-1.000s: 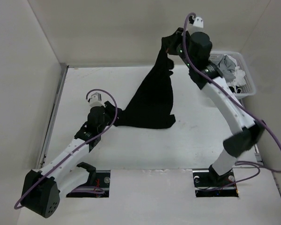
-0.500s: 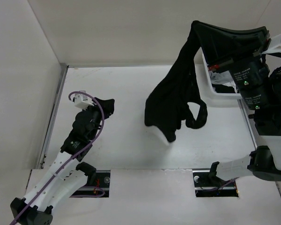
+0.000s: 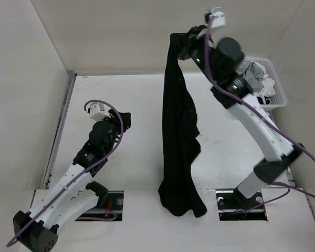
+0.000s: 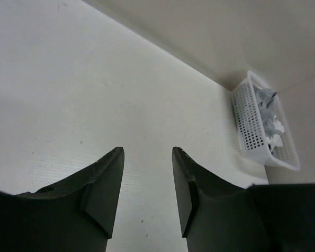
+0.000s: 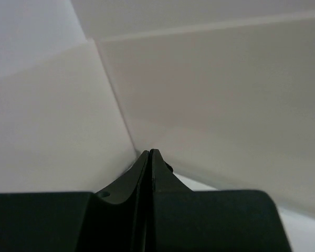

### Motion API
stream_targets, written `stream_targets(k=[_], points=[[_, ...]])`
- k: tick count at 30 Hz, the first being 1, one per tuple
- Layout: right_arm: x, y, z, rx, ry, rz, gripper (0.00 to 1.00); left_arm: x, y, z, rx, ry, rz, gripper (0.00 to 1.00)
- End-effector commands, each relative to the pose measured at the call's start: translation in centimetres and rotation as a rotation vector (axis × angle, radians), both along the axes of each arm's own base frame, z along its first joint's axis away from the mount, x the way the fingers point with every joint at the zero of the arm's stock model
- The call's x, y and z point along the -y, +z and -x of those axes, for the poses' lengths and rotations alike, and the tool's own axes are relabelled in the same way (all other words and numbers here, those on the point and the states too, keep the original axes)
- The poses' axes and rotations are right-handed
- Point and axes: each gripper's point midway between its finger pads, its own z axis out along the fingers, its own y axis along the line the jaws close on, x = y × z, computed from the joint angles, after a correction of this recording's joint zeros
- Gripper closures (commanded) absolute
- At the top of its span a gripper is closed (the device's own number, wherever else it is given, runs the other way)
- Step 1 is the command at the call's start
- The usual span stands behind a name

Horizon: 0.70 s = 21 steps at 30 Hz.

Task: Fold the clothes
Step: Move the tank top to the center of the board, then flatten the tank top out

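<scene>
Above the white table (image 3: pixel 121 94), the black sleeveless top (image 3: pixel 178 142) now hangs in 1 long column from my right gripper (image 3: pixel 190 44), whose jaws are pinched together on its upper edge. 1 second ago its lower corner lay by the left gripper. The white lattice basket (image 3: pixel 279 97) sits far right. My left gripper (image 3: pixel 124 118) is well apart from the fabric, jaws spread and empty. I judge folding hasn't begun, because the top needs laying flat first.
</scene>
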Motion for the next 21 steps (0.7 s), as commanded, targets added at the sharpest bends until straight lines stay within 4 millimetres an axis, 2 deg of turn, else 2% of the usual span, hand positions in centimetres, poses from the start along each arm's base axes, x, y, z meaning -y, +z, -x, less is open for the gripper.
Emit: stream_targets(k=[1,3,5,7,9,10,12,13,14,15,17,18,21], points=[[-1.9,-5.4,-8.3,-0.13,0.038,-0.049,0.98,-0.1,-1.4,-0.7,-0.026,0.017,-0.033,0.6],[-2.1,-9.0,-13.8,-0.222,-0.017,-0.035,0.98,0.1,-2.2,-1.0,-0.048,0.013,-0.051,0.6],[-1.2,-11.1,-17.9,-0.283,-0.079,-0.042,0.93,0.6,-3.3,-1.1,-0.075,-0.005,-0.072,0.6],[-0.2,-11.7,-19.5,-0.313,-0.111,-0.08,0.8,1.2,-4.5,-0.9,-0.104,-0.024,-0.095,0.6],[1.4,-11.4,-19.2,-0.32,-0.128,-0.108,0.63,1.7,-6.2,-0.7,-0.142,-0.04,-0.125,0.6],[2.0,-11.2,-18.4,-0.316,-0.13,-0.114,0.56,1.9,-7.1,-0.6,-0.164,-0.046,-0.139,0.6],[2.8,-12.1,-16.0,-0.325,-0.126,-0.104,0.46,2.3,-9.1,-0.4,-0.219,-0.062,-0.162,0.6],[3.6,-13.3,-14.6,-0.344,-0.135,-0.097,0.45,2.5,-10.1,-0.1,-0.245,-0.07,-0.175,0.6],[4.4,-15.2,-13.2,-0.377,-0.145,-0.089,0.5,2.7,-11.1,0.2,-0.268,-0.074,-0.185,0.6],[4.6,-17.6,-11.2,-0.421,-0.141,-0.077,0.59,2.9,-11.9,0.5,-0.288,-0.081,-0.193,0.6],[4.5,-24.1,-7.0,-0.533,-0.137,-0.055,0.84,3.2,-13.4,1.2,-0.321,-0.097,-0.194,0.63],[4.6,-27.2,-4.7,-0.589,-0.14,-0.048,0.92,3.5,-13.9,1.5,-0.332,-0.108,-0.194,0.64],[5.2,-36.0,1.6,-0.748,-0.167,-0.005,0.97,4.8,-15.3,2.6,-0.364,-0.164,-0.208,0.66]])
